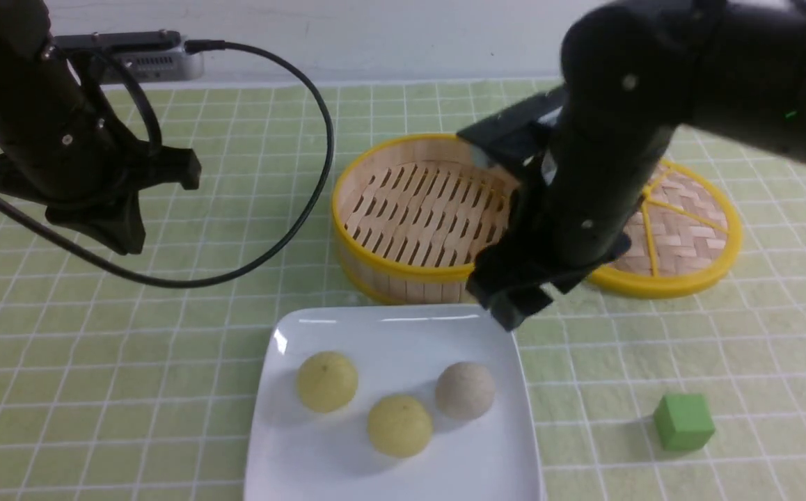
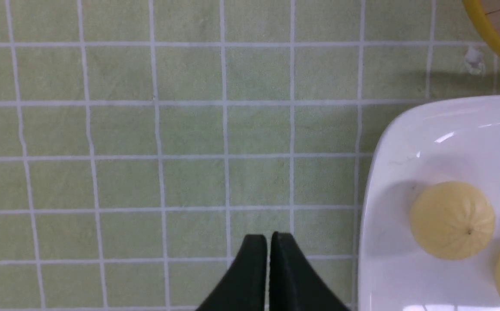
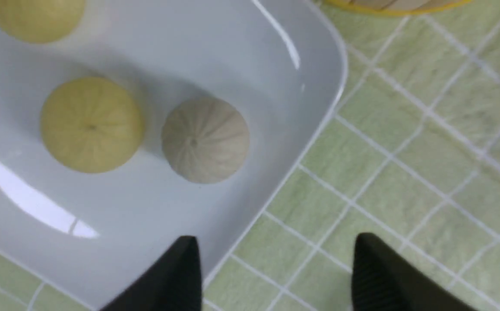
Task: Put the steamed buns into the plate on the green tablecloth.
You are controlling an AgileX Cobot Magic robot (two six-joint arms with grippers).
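Note:
Three steamed buns lie in the white square plate [image 1: 389, 334] on the green tablecloth [image 1: 166, 362]: two pale yellow ones [image 1: 327, 380] [image 1: 400, 425] and a greyish one [image 1: 465, 390]. My right gripper [image 3: 276, 242] hangs open over the plate's far right corner with nothing between its fingers. The grey bun [image 3: 204, 138] lies apart from them, beside a yellow bun [image 3: 91, 124]. Off to the plate's left, my left gripper [image 2: 269, 237] is shut and empty above bare cloth. A yellow bun [image 2: 452, 220] shows near the plate's rim [image 2: 375, 242].
An empty bamboo steamer basket [image 1: 337, 209] with a yellow rim stands behind the plate. Its woven lid [image 1: 681, 229] lies flat to the right, partly hidden by my right arm. A green cube [image 1: 683, 421] sits right of the plate. A black cable [image 1: 319, 174] loops from the left arm.

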